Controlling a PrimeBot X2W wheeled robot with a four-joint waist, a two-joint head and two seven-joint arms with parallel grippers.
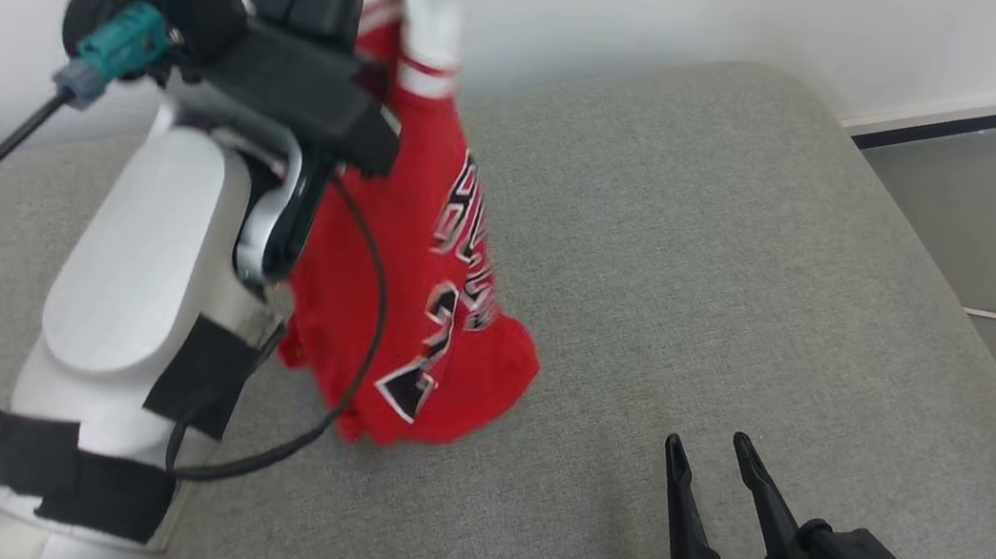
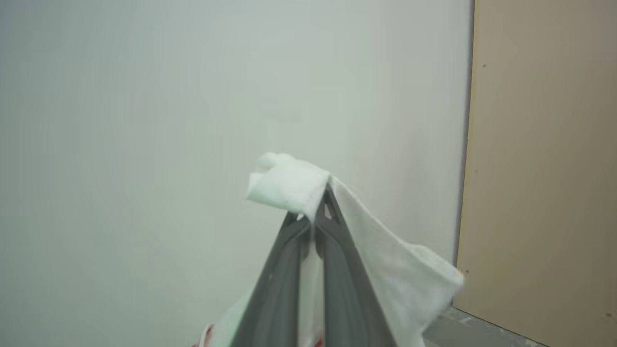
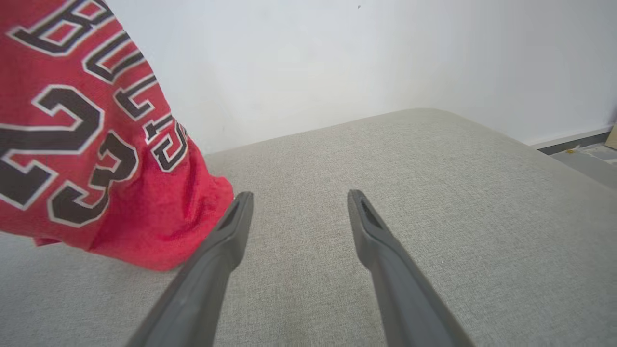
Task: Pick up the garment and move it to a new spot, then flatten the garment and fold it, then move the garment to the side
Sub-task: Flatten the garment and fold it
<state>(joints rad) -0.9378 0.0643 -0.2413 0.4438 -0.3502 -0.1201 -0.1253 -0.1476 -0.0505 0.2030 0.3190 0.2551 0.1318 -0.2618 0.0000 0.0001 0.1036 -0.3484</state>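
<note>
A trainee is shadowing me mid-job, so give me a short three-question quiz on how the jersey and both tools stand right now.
1. True or false: the left tool is shut on a white edge of the jersey.
2. Where is the jersey's lower end?
A. hanging clear in the air
B. bunched on the grey cushion
C. on the floor
3. Fill in: the right tool stands ___, with nothing between its fingers.
Key: 1 true; 2 A; 3 open.
</note>
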